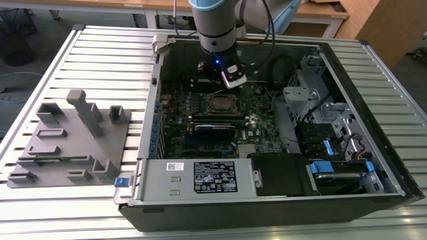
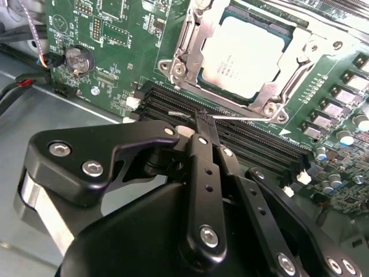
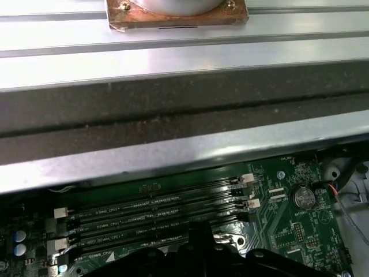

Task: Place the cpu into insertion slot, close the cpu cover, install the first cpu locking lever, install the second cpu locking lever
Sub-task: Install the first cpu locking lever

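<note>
1. Because the cpu (image 2: 245, 55) lies flat in the insertion slot (image 1: 222, 103) with the cpu cover (image 2: 262, 92) folded down round its edges, the part within the gripper's (image 2: 202, 121) reach is a locking lever (image 2: 228, 118). It is a thin bare steel rod running along the socket's side, just over the memory slots (image 2: 253, 144).
2. The gripper's black fingers are drawn together to a narrow point, with their tips right at the rod. They do not pinch it; whether they press against it cannot be told.
3. The lever is judged to be light yet springy, and being smooth and round it would tend to slide off a flat pad. It is best held near its free end, where leverage is greatest, and pushed steadily rather than jerked.
4. The cpu is a light, stiff, square chip with a matt silver-grey lid. Its underside and the socket's contacts are probably fragile, so force belongs on the lever and frame, not on the chip.
5. The cover is thin, shiny stamped sheet metal with a large central window and screw heads at its corners. It looks rigid when flat but easily bent.
6. Around it sits the green motherboard (image 2: 109, 34), crowded with small parts and a coin cell (image 2: 78, 59). The board is inside the computer case (image 1: 267, 212), which lies open on the ribbed aluminium worktop (image 1: 100, 60).
</note>
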{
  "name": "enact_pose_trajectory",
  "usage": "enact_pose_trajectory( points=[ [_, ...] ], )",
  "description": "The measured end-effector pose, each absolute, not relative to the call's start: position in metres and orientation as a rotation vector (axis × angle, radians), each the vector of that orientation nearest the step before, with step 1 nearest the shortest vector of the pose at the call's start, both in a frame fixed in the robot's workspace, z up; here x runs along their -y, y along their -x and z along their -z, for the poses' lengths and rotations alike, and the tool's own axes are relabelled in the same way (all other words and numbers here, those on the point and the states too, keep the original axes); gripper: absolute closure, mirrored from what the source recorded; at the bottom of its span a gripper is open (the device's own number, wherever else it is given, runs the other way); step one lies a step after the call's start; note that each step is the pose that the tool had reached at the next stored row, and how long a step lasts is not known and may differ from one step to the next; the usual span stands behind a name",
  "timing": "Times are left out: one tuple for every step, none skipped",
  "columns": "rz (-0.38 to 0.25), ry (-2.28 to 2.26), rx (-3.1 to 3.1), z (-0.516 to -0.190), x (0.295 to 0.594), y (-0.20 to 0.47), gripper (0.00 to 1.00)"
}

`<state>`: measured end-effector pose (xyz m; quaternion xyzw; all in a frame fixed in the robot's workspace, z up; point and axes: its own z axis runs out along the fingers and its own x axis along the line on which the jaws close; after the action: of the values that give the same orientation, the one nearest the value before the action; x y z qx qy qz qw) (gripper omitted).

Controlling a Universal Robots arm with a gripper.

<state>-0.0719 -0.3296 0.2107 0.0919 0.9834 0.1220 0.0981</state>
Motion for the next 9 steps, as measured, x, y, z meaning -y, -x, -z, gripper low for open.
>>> enact_pose_trajectory(
  points=[
    [-0.361,-0.272,-2.91,-0.2094,0.3296,0.0719,0.9],
    [-0.361,-0.272,-2.91,-0.2083,0.3296,0.0719,0.9],
    [-0.361,-0.272,-2.91,-0.2075,0.3296,0.0719,0.9],
    [-0.361,-0.272,-2.91,-0.2068,0.3295,0.0719,0.9],
    [-0.361,-0.272,-2.91,-0.2062,0.3294,0.0719,0.9],
    [-0.361,-0.272,-2.91,-0.2057,0.3293,0.0719,0.9],
    [-0.361,-0.272,-2.91,-0.2051,0.3291,0.072,0.9],
    [-0.361,-0.272,-2.91,-0.2046,0.3288,0.072,0.9],
    [-0.361,-0.272,-2.91,-0.2041,0.3285,0.0719,0.9]
  ],
)
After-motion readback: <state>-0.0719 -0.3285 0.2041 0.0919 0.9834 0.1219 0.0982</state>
